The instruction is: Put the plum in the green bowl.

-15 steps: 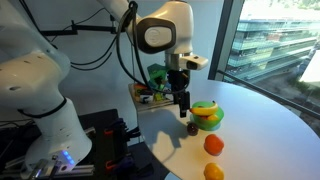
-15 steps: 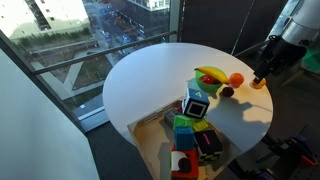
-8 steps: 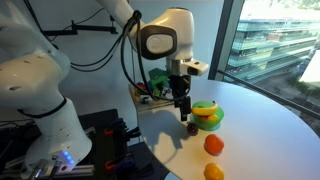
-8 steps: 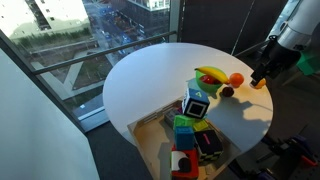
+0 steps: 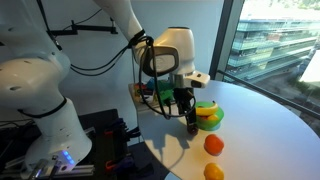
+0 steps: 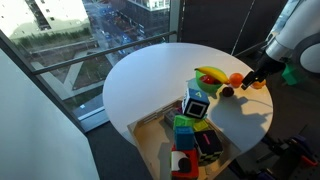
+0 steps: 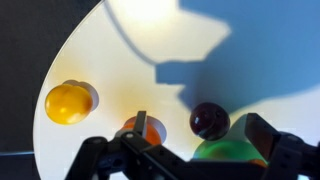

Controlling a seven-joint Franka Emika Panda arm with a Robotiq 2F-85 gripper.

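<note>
The plum (image 7: pixel 210 120) is small, dark and round, and it lies on the white table right beside the green bowl (image 7: pixel 225 152). In the wrist view it sits between my gripper's (image 7: pixel 203 135) open fingers, and the fingers do not touch it. In both exterior views the gripper (image 5: pixel 190 115) (image 6: pixel 246 84) hangs low near the plum (image 5: pixel 193 127) (image 6: pixel 227 92). The green bowl (image 5: pixel 208 118) (image 6: pixel 212 82) holds a yellow banana (image 6: pixel 211 72).
Two orange fruits (image 5: pixel 213 145) (image 5: pixel 213 172) lie on the table near the plum; they also show in the wrist view (image 7: pixel 145 128) (image 7: pixel 68 102). A wooden tray of coloured blocks (image 6: pixel 190 135) stands close behind. The round table's edge (image 7: pixel 60 60) is near.
My gripper has come down and a little forward toward the plum. The plum, bowl and oranges have not moved.
</note>
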